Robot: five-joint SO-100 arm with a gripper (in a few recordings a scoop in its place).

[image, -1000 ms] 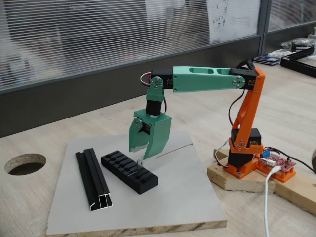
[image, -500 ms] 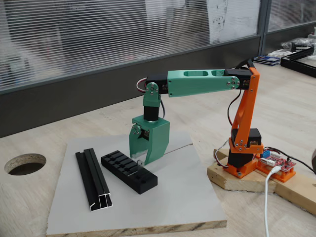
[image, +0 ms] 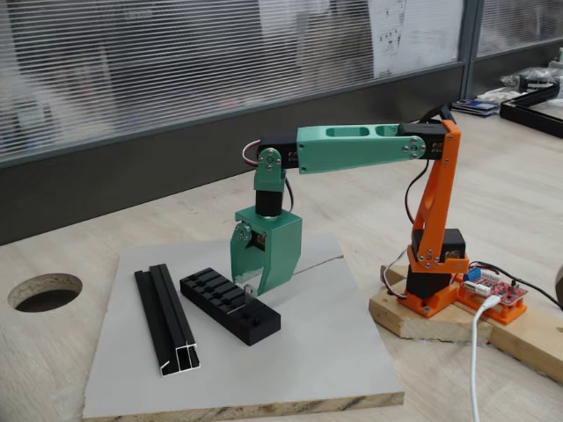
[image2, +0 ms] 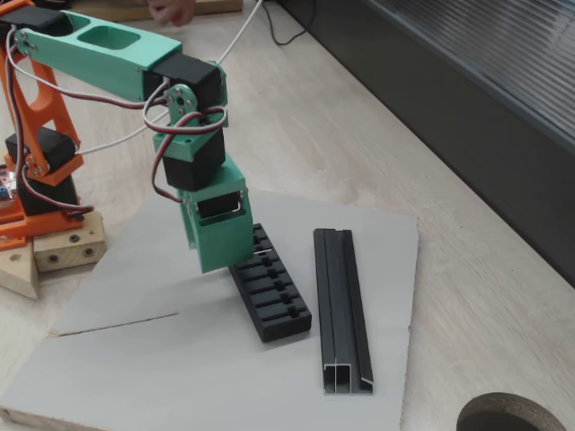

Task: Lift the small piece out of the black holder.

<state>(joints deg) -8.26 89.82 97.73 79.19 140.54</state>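
Fixed view, arm at right: the gripper (image: 252, 286) is seen pointing straight down, tips low over the far-right end of the black holder (image: 230, 305). The small piece (image: 249, 288) is made out as a tiny silvery tab standing up from the holder's top, right at the fingertips, approx. between them. Fingers appear partly open around the tab; whether they pinch it or are merely beside it can't be told from here. The holder lies below and to the left of the gripper on a grey board (image: 299, 352). A longer black rail (image: 164, 319) is noted further left of the gripper, beside the holder, not touching it. The orange arm base (image: 434, 255) sits well to the right on a wooden block (image: 413, 316), w/ a red circuit board (image: 493, 288) next to it. A round hole (image: 44, 291) in the table (image: 528, 193) is seen far left.

Fixed view, arm at left: the gripper (image2: 225, 260) is seen from its back, green body covering the far end of the holder (image2: 274, 292). Tips and tab are hidden behind the body, so grip can't be judged. The rail (image2: 341, 305) lies to the right of the gripper, at an angle to the holder, a gap between them. A person's hand (image2: 175, 11) is partly seen at the top edge.
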